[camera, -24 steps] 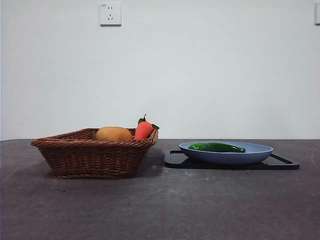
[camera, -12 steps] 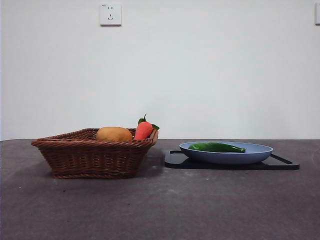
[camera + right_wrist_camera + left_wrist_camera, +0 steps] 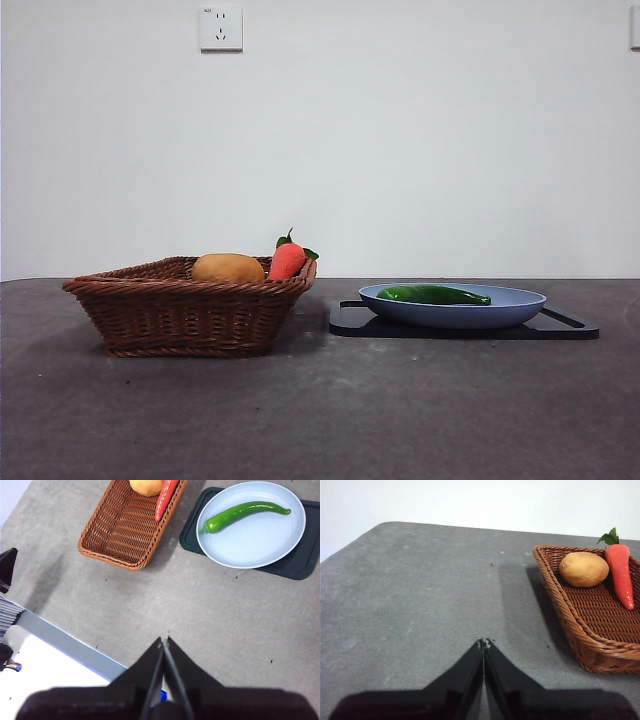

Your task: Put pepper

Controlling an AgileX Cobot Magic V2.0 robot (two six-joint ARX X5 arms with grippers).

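— Nearest first? Bare grey table (image 3: pixel 320 420) in front, nothing on it. Behind that, to one side, a wicker basket (image 3: pixel 190 315) with a yellow-brown potato (image 3: pixel 228 268) and a carrot (image 3: pixel 286 260) leaning on its rim.

— And the pepper (image 3: pixel 432 294)? Lay flat in the blue plate (image 3: pixel 520 300), on the black tray (image 3: pixel 350 322), beside the basket and apart from it. Seen whole from the right wrist camera (image 3: pixel 243 514), stretched across the plate, stem end toward the basket.

— Grippers? Left gripper (image 3: pixel 483 642) pinched together, nothing between the jaws, held over bare table near the basket's corner. Right gripper (image 3: pixel 164 640) closed up too, carrying nothing, high above the table and well back from the plate.

— How far along, then? Hardly begun, by the look of it: pepper untouched, no arm near it. Destination not stated; the basket seemed the likely one. Reach, grasp, lift and set-down all remaining.

— Room to move? Plenty. Open table all round the tray. Low plate lip easy from above; the woven basket wall the edge to clear, with free floor beside the potato and carrot.
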